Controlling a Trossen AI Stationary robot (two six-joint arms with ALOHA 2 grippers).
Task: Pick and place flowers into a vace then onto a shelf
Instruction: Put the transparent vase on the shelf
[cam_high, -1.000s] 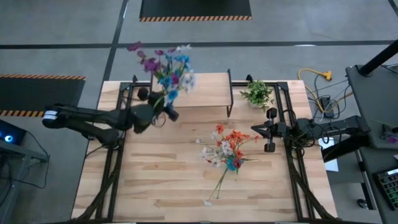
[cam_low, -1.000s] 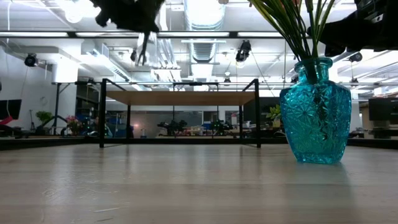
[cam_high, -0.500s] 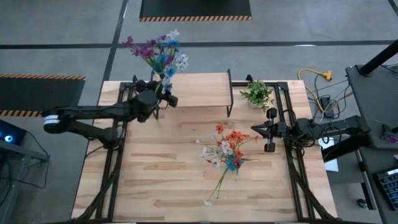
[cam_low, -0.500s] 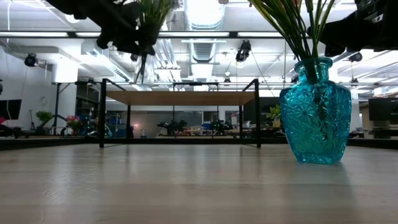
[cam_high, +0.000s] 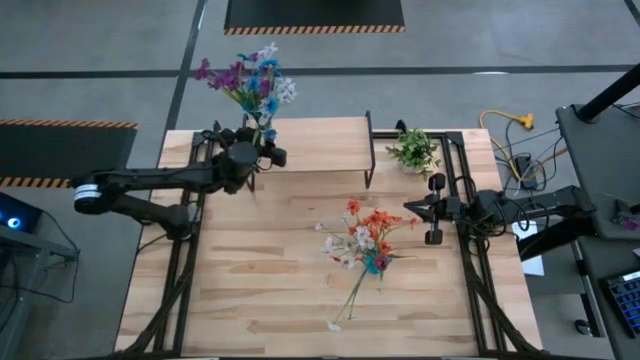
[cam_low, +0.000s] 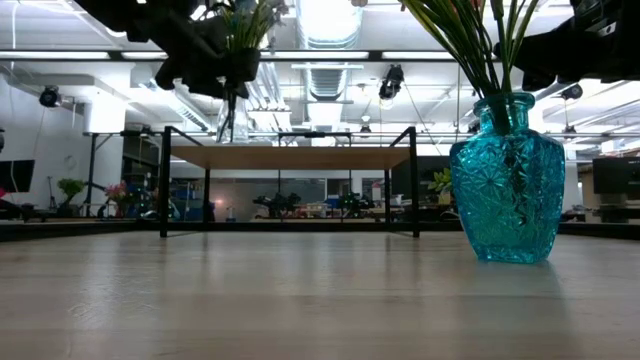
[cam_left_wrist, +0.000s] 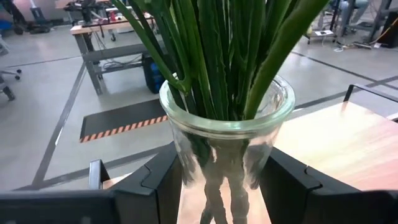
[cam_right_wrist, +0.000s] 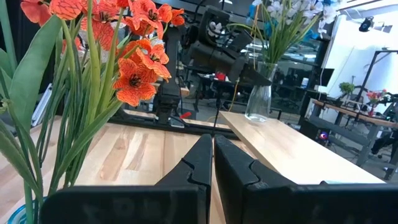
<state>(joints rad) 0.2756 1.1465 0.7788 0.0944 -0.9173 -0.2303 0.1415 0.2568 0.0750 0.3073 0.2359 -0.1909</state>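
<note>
A grey concrete floor (cam_high: 420, 60) was seen all round the table, crossed by dark lines, with a black mat (cam_high: 314, 14) edged in orange-and-black hazard stripes. Exposed ducting (cam_low: 330, 75) and bright ceiling lights (cam_low: 322, 18) were visible overhead. A workbench (cam_left_wrist: 106, 34) was spotted further back, and a yellow cable (cam_high: 505, 121) lay coiled on the floor.

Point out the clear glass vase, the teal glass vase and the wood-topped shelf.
Clear glass vase (cam_left_wrist: 227, 134): left wrist view, front wall below rim.
Teal glass vase (cam_low: 507, 190): low view, body.
Wood-topped, black-legged shelf (cam_high: 325, 140): high view, plank top.
</note>
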